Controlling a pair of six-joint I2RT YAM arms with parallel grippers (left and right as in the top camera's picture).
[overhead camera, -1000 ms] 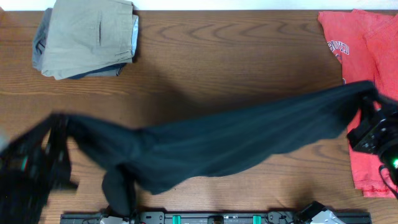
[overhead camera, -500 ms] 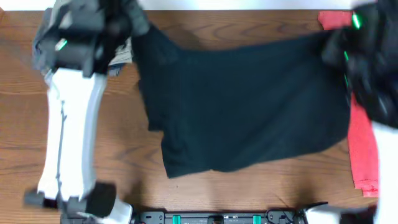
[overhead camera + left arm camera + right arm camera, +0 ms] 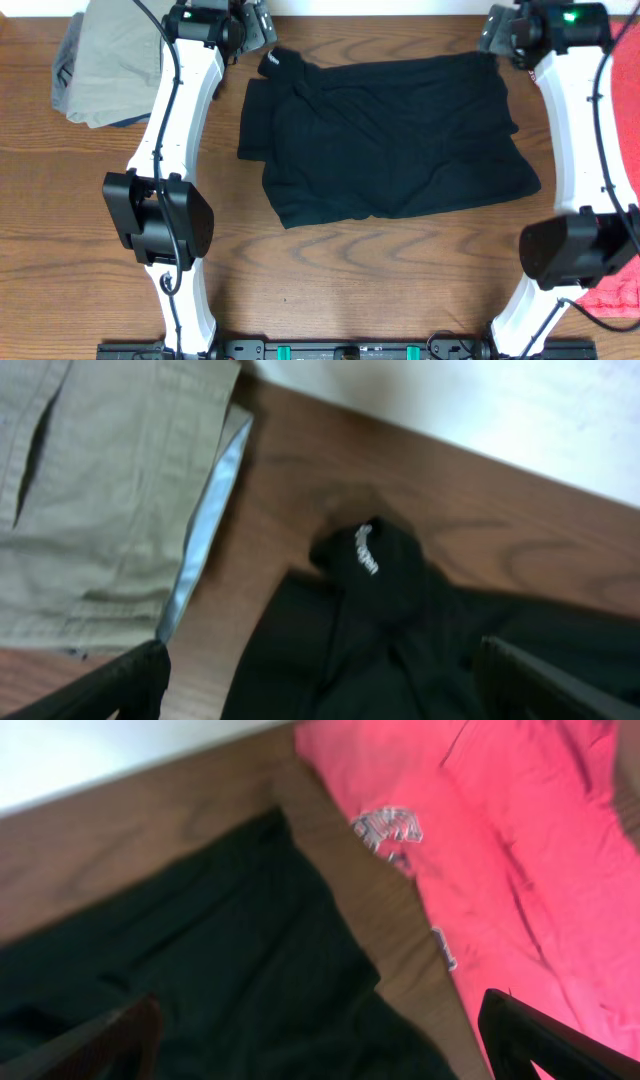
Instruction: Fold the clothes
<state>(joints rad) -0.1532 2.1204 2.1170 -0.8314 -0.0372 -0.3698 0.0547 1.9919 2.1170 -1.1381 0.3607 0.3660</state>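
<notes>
Released by both arms and lying on the table: the black shirt, spread rumpled over the far middle of the wood. A second ago strung taut in the air between the two sides, near the front edge. Half a second ago carried to the far side and draped from raised arms. Now flat and let go. Its collar (small white lettering there, clearly visible in the left wrist view) at the far left corner, just beside the left gripper. Wide apart over collar and shoulder, the left fingers, clamping nothing. Same on the other side: right gripper above the shirt's far right corner, the right fingers splayed to the frame's lower corners, also holding nothing. Both clamped on fabric a moment earlier. Folded khaki trousers at the far left, near the collar yet apart from it. Red T-shirt on the right, parted from the black fabric by a bare strip of wood. No fold made yet.
</notes>
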